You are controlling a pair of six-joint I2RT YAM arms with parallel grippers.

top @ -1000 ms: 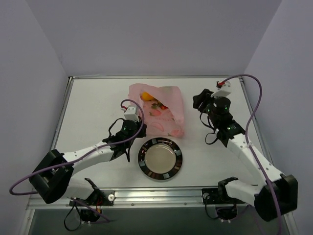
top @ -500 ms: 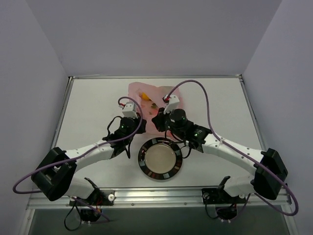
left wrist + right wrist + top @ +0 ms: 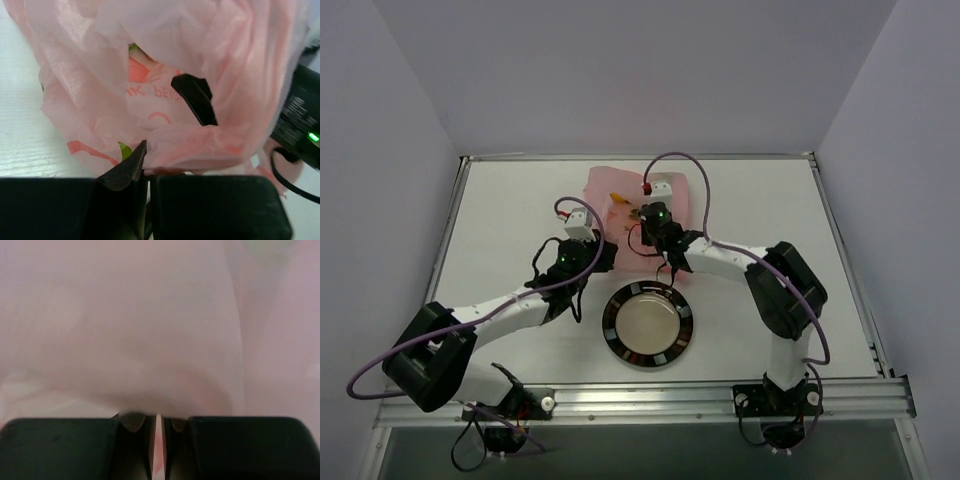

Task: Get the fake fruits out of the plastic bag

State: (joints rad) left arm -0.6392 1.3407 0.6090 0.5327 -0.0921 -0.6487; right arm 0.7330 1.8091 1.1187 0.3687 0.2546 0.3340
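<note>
My left claw [image 3: 140, 161] is clenched on the near edge of the plastic bag [image 3: 235, 75], which lies crumpled on the desk [image 3: 500, 220] just beyond it. My right claw [image 3: 156, 423] reaches in from the bag's right side and is holding nothing yet. The fake fruits [image 3: 617, 202] sit inside the bag, close to both claws. A green leaf [image 3: 125, 149] shows just beside the left fingertips.
</note>
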